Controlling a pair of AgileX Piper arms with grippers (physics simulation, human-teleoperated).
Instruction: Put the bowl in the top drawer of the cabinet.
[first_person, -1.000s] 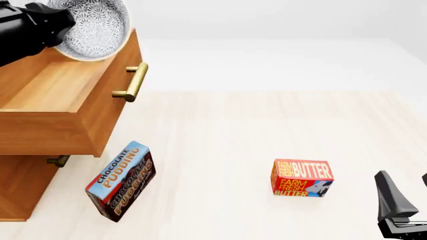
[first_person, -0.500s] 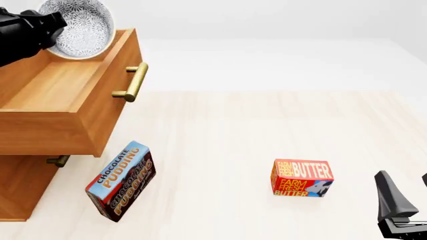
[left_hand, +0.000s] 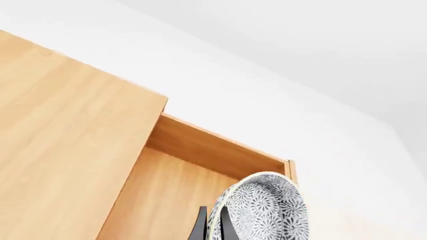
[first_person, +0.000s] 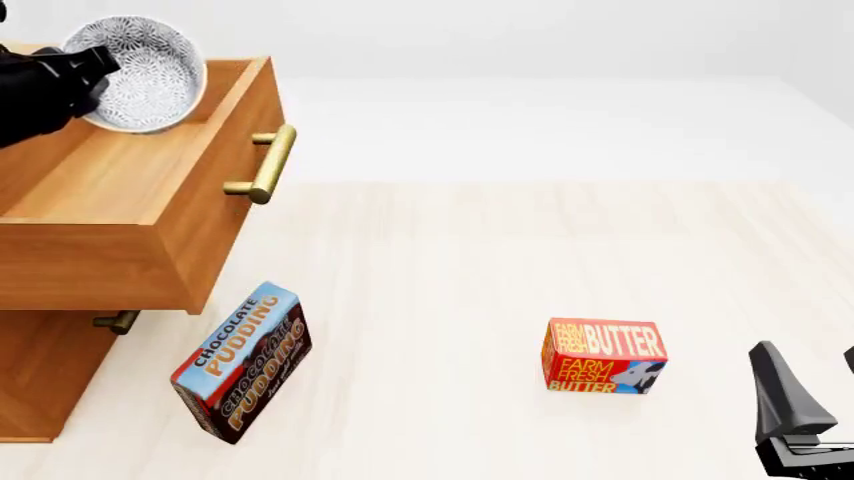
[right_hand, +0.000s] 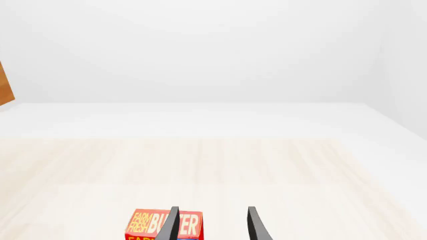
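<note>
Gripping the bowl (first_person: 140, 72) by its rim, the left gripper (first_person: 83, 68) holds it tilted over the open top drawer (first_person: 127, 180), upper left of the front view. Bowl: round, glossy white ceramic with fine dark floral print. Drawer and cabinet (first_person: 40, 375): smooth light-brown wood, cylindrical brass bar handle (first_person: 267, 165). On the pale wood-grain table (first_person: 454, 260) lie a pudding box (first_person: 243, 362), just beside the cabinet, and a butter box (first_person: 603, 356). The right gripper (right_hand: 212, 225), lower right, stands parted and empty.
</note>
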